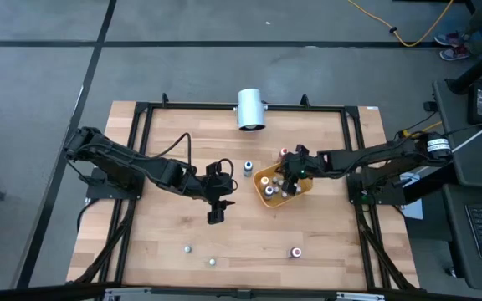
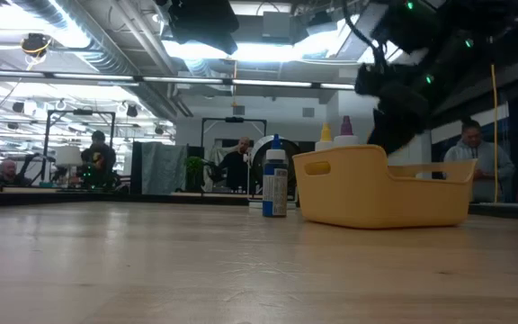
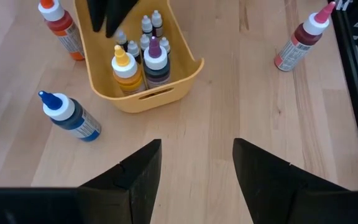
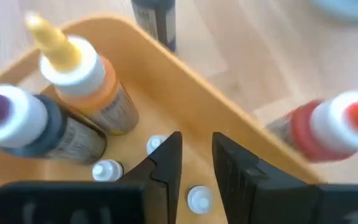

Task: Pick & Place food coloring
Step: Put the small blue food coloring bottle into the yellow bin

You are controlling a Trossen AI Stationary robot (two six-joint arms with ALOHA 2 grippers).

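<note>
Over the yellow tray, the right gripper hangs with narrow, empty fingers, seemingly having released a food coloring bottle; next comes lifting clear while the left gripper, fingers wide, waits above the worktop.

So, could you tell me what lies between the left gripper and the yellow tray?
Only bare wooden table separates the left gripper from the yellow tray, as the left wrist view shows.
</note>
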